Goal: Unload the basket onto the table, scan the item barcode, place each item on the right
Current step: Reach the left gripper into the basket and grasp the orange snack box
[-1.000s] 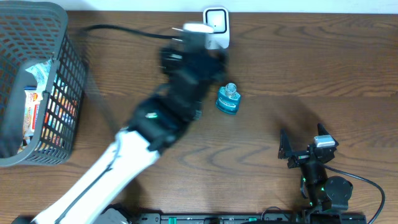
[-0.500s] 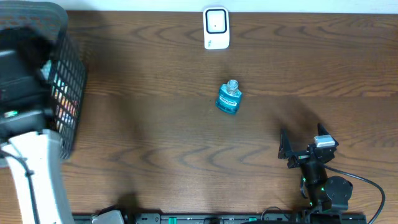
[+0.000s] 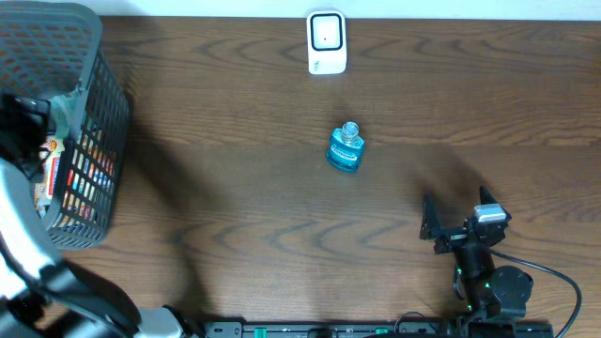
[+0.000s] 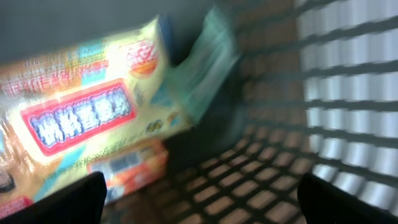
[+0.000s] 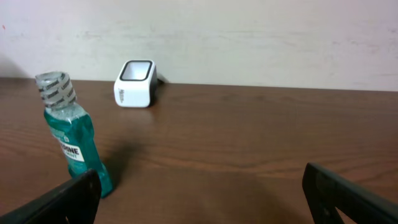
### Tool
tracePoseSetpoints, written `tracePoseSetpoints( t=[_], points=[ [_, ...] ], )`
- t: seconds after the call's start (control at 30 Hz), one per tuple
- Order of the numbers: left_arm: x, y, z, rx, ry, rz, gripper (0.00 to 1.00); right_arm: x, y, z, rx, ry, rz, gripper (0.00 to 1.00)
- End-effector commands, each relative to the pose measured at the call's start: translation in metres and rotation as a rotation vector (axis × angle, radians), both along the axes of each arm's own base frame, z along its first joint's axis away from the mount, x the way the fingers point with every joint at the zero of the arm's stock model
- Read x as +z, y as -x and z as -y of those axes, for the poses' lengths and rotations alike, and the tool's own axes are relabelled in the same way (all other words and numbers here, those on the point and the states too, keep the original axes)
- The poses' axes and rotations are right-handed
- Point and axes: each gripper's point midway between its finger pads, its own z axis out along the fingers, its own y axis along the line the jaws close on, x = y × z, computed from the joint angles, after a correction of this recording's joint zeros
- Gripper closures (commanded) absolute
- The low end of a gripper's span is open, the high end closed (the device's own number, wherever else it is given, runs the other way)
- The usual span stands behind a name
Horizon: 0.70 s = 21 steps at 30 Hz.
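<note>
Basket (image 3: pixel 105 113) holds blurred, perhaps snack, packets (image 4: pixel 81 118) under spread left hand (image 4: pixel 199 202); right hand (image 5: pixel 205 199) spread near bottle (image 5: pixel 74 149).

Blurry yellow pkt (image 4: pixel 87 118), orange pkt (image 4: pixel 127 171) below, mesh basket (image 4: pixel 323 93)

I see a desk (image 3: pixel 235 207) of dark wood grain, smooth with a low sheen. The bottle (image 5: pixel 71 146) looks like clear glossy plastic, the scanner (image 3: pixel 327 42) like smooth white plastic. The basket (image 3: pixel 66 21) is dark plastic lattice, matt, and the packet (image 4: pixel 81 106) inside it is wrapped in shiny printed film.
</note>
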Motion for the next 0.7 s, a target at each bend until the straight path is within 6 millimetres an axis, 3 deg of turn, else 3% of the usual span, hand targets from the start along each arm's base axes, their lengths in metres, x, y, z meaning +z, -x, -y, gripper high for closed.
tracePoseSetpoints(
  t=[0.0,0.13,0.27,0.67],
  points=[
    [-0.028,-0.005,0.007,0.027,0.138,-0.030,0.02,-0.001,0.000,0.001,-0.009,-0.013,-0.005,0.01],
    [-0.060,-0.002,0.011,0.029,0.209,-0.110,0.02,-0.001,0.000,0.001,-0.009,-0.013,-0.004,0.01],
    [-0.078,0.004,0.016,0.031,0.253,-0.166,0.02,-0.001,0.000,0.001,-0.009,-0.013,-0.005,0.01],
    [-0.090,0.010,0.018,0.033,0.265,-0.217,0.02,-0.001,0.000,0.001,-0.009,-0.013,-0.004,0.01]
  ],
)
